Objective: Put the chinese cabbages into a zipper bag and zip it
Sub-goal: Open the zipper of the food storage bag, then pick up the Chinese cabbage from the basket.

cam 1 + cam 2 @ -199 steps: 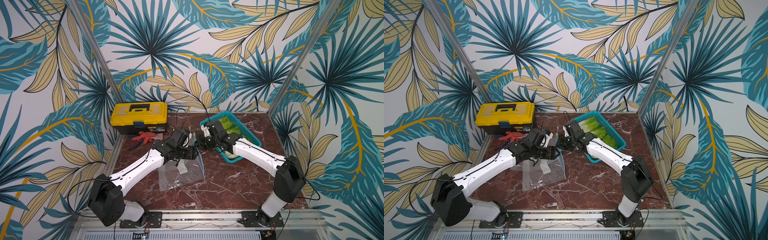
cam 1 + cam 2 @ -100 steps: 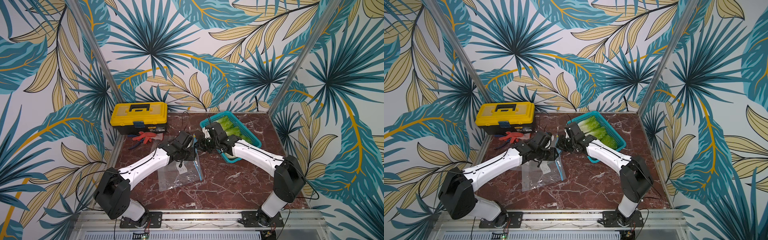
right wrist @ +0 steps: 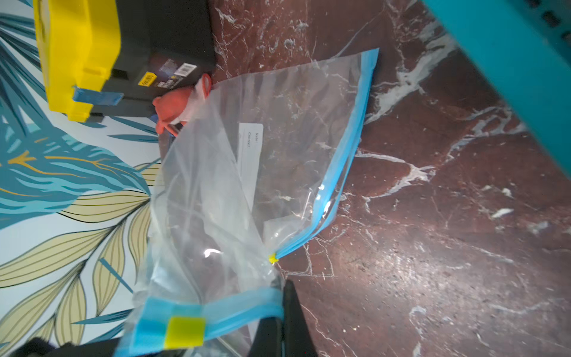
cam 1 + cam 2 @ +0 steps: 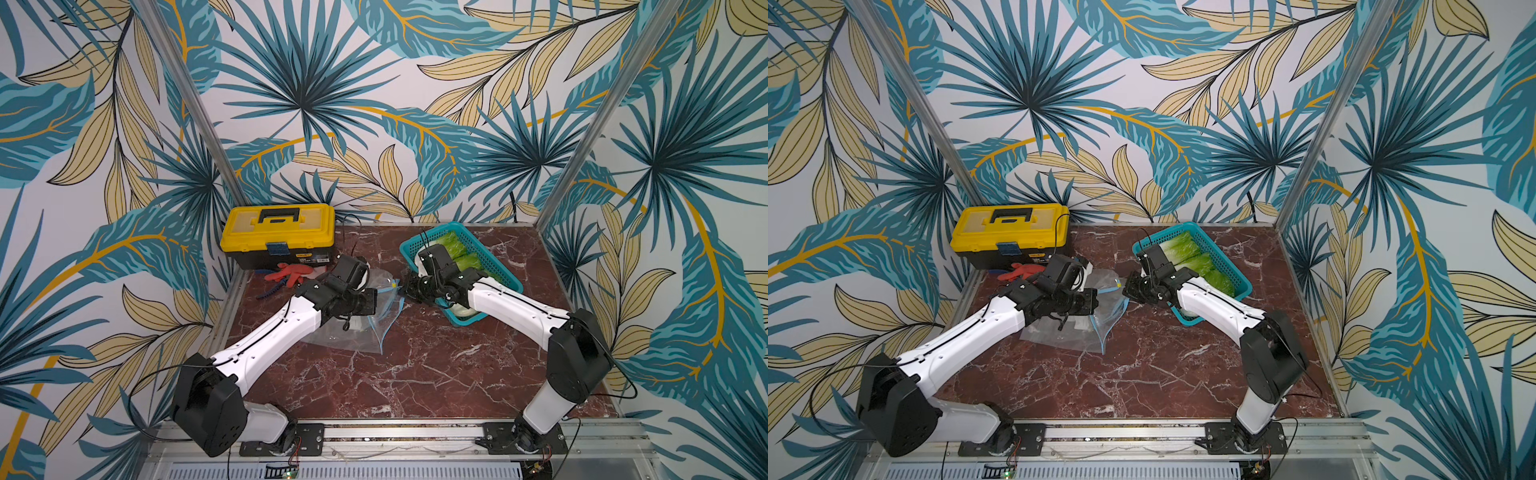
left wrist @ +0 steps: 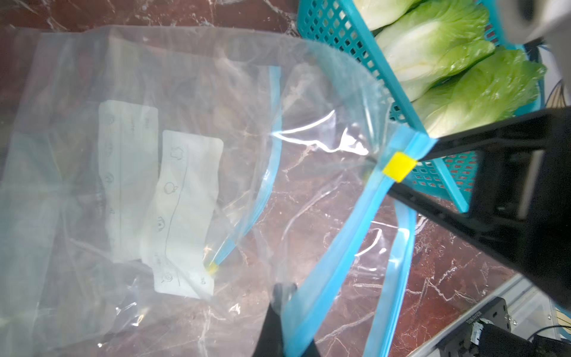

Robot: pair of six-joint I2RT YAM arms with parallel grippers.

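A clear zipper bag (image 4: 349,332) with a blue zip strip lies on the marble table, its mouth lifted between both arms. In the left wrist view my left gripper (image 5: 287,309) is shut on the blue strip. The right gripper (image 3: 282,309) is shut on the same strip, near a yellow tab (image 3: 184,330). In both top views the left gripper (image 4: 376,301) and right gripper (image 4: 401,289) stand close together at the bag's mouth. The chinese cabbages (image 4: 1200,264) lie side by side in a teal basket (image 4: 1223,257), behind the right wrist. The bag (image 5: 154,92) holds nothing.
A yellow and black toolbox (image 4: 278,237) stands at the back left, with a red item (image 4: 291,272) lying in front of it. The teal basket (image 4: 490,255) sits at the back right. Patterned walls close in three sides.
My left gripper has closed on the bag's zip strip and moved away from the right gripper. The bag's mouth is now held up between the two. The right arm has hardly moved.
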